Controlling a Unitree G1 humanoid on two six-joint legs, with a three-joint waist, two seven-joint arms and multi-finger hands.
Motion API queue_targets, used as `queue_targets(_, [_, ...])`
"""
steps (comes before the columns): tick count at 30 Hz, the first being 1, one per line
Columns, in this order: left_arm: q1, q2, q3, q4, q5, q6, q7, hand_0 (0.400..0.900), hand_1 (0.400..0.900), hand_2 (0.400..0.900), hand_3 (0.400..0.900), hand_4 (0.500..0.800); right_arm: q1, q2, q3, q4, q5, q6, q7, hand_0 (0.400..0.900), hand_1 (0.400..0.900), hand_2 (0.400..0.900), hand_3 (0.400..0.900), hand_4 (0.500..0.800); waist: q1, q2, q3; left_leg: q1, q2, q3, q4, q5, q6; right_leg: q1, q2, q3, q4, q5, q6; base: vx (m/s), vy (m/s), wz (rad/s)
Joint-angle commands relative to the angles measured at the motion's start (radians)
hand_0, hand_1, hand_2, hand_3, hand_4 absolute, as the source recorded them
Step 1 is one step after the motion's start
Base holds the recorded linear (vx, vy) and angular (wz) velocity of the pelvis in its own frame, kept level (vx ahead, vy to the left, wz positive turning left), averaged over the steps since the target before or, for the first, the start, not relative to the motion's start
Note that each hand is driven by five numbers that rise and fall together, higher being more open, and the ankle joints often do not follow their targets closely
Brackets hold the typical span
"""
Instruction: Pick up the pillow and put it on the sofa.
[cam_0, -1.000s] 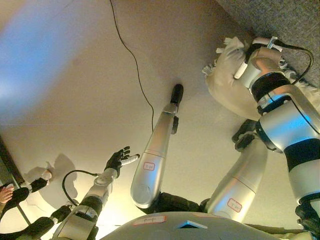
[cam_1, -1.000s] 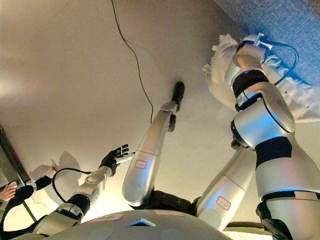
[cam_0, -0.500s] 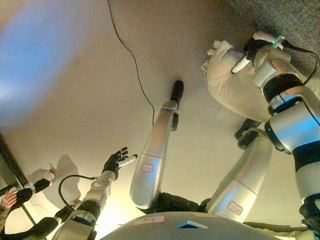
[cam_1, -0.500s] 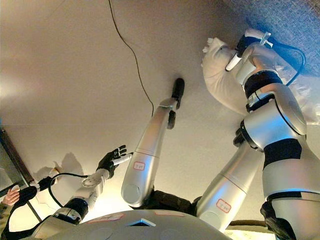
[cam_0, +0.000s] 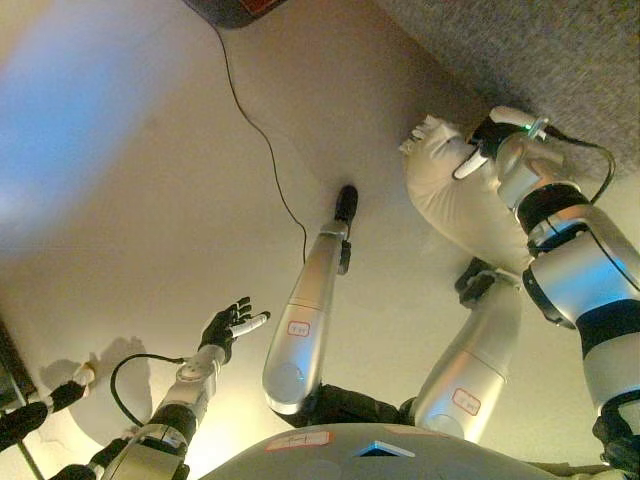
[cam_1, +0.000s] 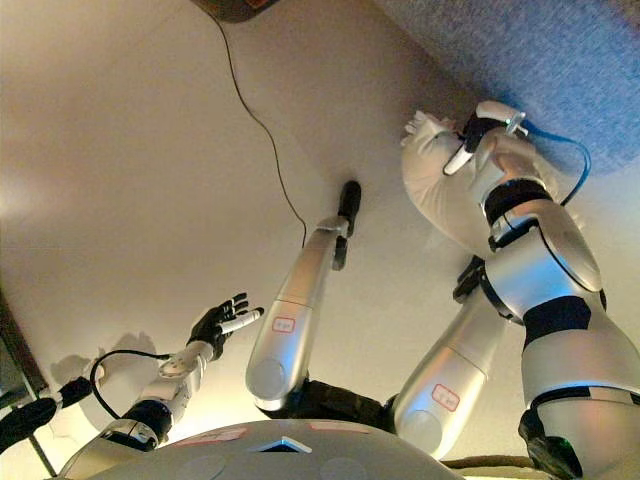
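A cream-white pillow (cam_0: 445, 200) hangs at the upper right, just in front of the grey textured sofa (cam_0: 545, 50). My right hand (cam_0: 482, 145) is at the pillow's top corner, next to the sofa's edge, with its fingers curled into the cloth and one white-tipped finger lying across it. The right arm hides the pillow's right side. My left hand (cam_0: 228, 328) is low on the left over the pale floor, open with fingers spread and holding nothing.
A thin black cable (cam_0: 262, 150) runs across the pale floor (cam_0: 120, 200) from a dark object (cam_0: 235, 8) at the top edge. A dark frame edge (cam_0: 14, 365) shows at the lower left.
The whole view has shifted, bringing in more of the sofa and the dark object at the top. My right hand has closed on the pillow, now nearer its top corner. The left hand is unchanged.
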Motion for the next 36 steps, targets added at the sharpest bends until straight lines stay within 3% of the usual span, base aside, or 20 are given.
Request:
queue_targets(1, [0.064, 0.078, 0.01, 0.053, 0.022, 0.023, 0.03, 0.9, 0.9, 0.9, 0.9, 0.8, -0.038, -0.072, -0.049, -0.197, 0.047, -0.073, -0.009, 0.4, 0.4, 0.4, 0.4, 0.5, -0.011, -0.009, -0.025, 0.14, 0.052, 0.028, -0.016, -0.08, 0.005, 0.129, -0.033, -0.048, -0.161, 0.095, 0.006, 0.12, -0.058, -0.1])
queue_targets(10, [0.046, 0.102, 0.048, 0.082, 0.062, 0.065, 0.035, 0.9, 0.9, 0.9, 0.9, 0.8, 0.077, -0.091, -0.083, -0.382, 0.059, -0.071, 0.032, 0.4, 0.4, 0.4, 0.4, 0.5, -0.023, -0.098, -0.092, 0.329, 0.065, 0.044, -0.157, -0.051, 0.019, 0.361, -0.013, -0.136, -0.363, 0.153, 0.032, 0.13, -0.088, -0.11])
queue_targets(16, [0.047, 0.102, 0.079, 0.113, 0.09, 0.081, 0.039, 0.9, 0.9, 0.9, 0.9, 0.8, 0.148, -0.104, -0.108, -0.483, 0.087, -0.1, 0.072, 0.4, 0.4, 0.4, 0.4, 0.5, -0.033, -0.142, -0.142, 0.446, 0.077, 0.062, -0.26, -0.022, 0.01, 0.513, 0.038, -0.188, -0.513, 0.192, 0.036, 0.11, -0.095, -0.05])
queue_targets(22, [0.071, 0.11, 0.14, 0.14, 0.135, 0.118, 0.037, 0.9, 0.9, 0.9, 0.9, 0.8, 0.226, -0.148, -0.138, -0.676, 0.145, -0.136, 0.185, 0.4, 0.4, 0.4, 0.4, 0.5, -0.043, -0.188, -0.192, 0.545, 0.098, 0.066, -0.296, -0.024, 0.004, 0.639, 0.071, -0.204, -0.573, 0.186, 0.035, 0.11, -0.085, -0.06])
queue_targets(29, [0.126, 0.097, 0.22, 0.196, 0.214, 0.146, 0.032, 0.9, 0.9, 0.9, 0.9, 0.8, 0.349, -0.199, -0.27, -0.924, 0.375, -0.152, 0.301, 0.4, 0.4, 0.4, 0.4, 0.5, -0.06, -0.226, -0.32, 0.716, 0.111, 0.077, -0.407, -0.019, 0.011, 0.805, 0.105, -0.218, -0.662, 0.179, 0.044, 0.2, -0.044, -0.02])
queue_targets(36, [0.124, 0.086, 0.235, 0.269, 0.259, 0.133, 0.03, 0.9, 0.9, 0.9, 0.9, 0.8, 0.233, -0.248, -0.318, -0.818, 0.523, -0.185, 0.337, 0.4, 0.4, 0.4, 0.4, 0.5, -0.042, -0.239, -0.395, 0.811, 0.111, 0.069, -0.501, -0.004, -0.001, 0.895, 0.13, -0.256, -0.711, 0.173, 0.037, 0.15, -0.029, 0.14])
